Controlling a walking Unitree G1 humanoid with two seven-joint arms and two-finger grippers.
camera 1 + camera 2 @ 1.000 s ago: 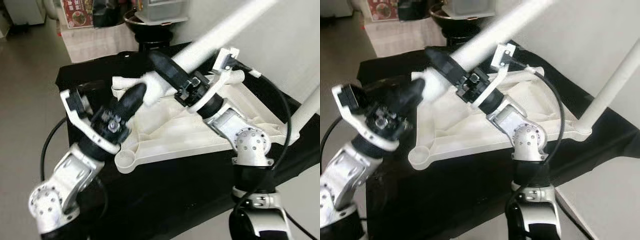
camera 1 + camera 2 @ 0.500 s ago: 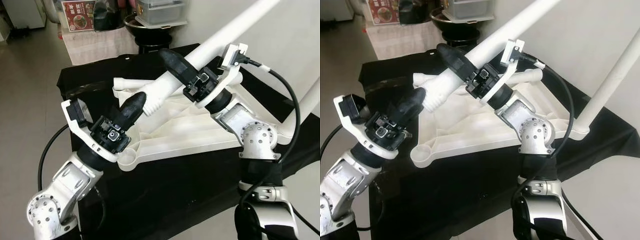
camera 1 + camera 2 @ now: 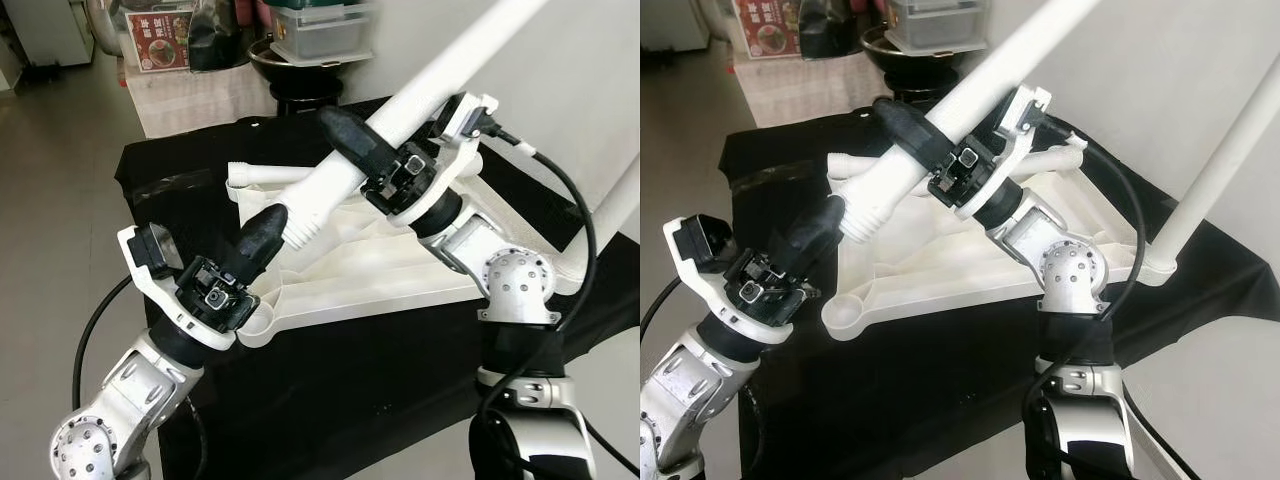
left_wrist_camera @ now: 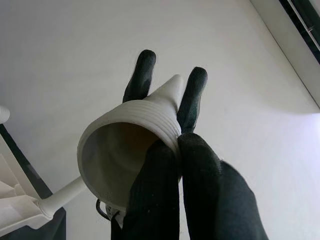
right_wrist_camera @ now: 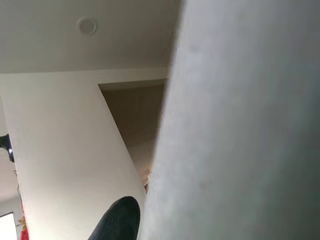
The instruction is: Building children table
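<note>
A white table top [image 3: 380, 260] lies upside down on a black cloth [image 3: 330, 400]. One white leg [image 3: 615, 225] stands fitted at its right corner. My right gripper [image 3: 348, 138] is shut on a second long white leg [image 3: 440, 70], held tilted above the top. That leg's threaded open end [image 3: 295, 222] points down and to the left. My left gripper [image 3: 265, 235] holds the rim of that end [image 4: 125, 145] between its fingers. The right gripper's black fingers [image 4: 145, 70] wrap the leg farther along. An empty round socket [image 3: 258, 325] sits at the near left corner.
Another socket [image 3: 245, 175] is at the top's far left corner. Behind the table stand a black bowl-shaped stand [image 3: 300, 60], a grey box [image 3: 320, 35] and a cloth-covered bench [image 3: 195, 95]. A white wall [image 3: 560, 90] rises on the right, bare floor [image 3: 50, 200] on the left.
The camera has pulled back a little. My left gripper has sunk lower, its tips still at the leg's threaded end. The right gripper keeps its hold on the leg.
</note>
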